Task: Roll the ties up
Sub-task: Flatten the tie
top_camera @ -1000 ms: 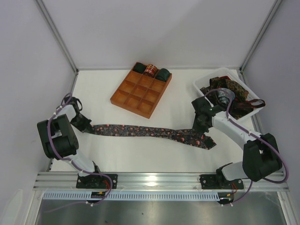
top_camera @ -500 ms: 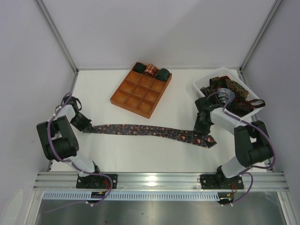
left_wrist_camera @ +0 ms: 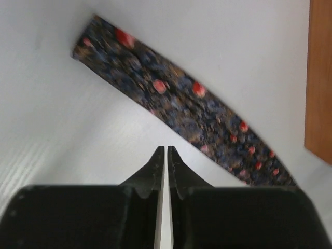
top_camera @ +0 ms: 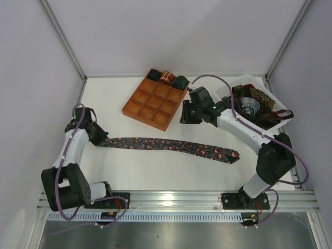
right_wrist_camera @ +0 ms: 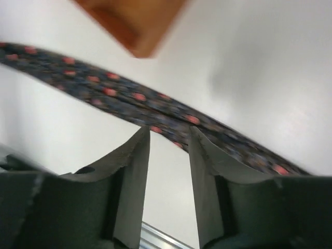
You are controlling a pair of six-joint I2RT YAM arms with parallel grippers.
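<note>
Flat tie: A long, narrow dark fabric necktie with a red floral print [top_camera: 166, 146] lay unrolled on the white table [top_camera: 155, 171], on the near side of the orange-brown gridded tray [top_camera: 148, 120]. It ran from well left of the tray to beyond the tray's right corner, with its wide pointed end on the right.

My left gripper [top_camera: 102, 139]: It sat to the near left of the tray, at the tie's narrow end. In the wrist view its black fingers [left_wrist_camera: 155, 166] stood only a sliver apart and gripped nothing, with the tie [left_wrist_camera: 176, 111] just beyond their tips. I could not tell whether they touched the cloth.

My right gripper [top_camera: 185, 115]: It hung just beside the tray's right edge. Its jaws were spread and empty. The blurred wrist view showed the tie [right_wrist_camera: 129, 101] crossing beyond the fingertips [right_wrist_camera: 140, 150] and a tray corner [right_wrist_camera: 129, 23] above.

Rolled ties: Three small coils filled the tray's far row, namely dark green [top_camera: 153, 75], reddish-brown [top_camera: 166, 78] and dark green [top_camera: 180, 82].

Loose ties: A heap of dark patterned ties [top_camera: 259, 101] filled the white plastic bin [top_camera: 224, 94], well to the right of the tray.
</note>
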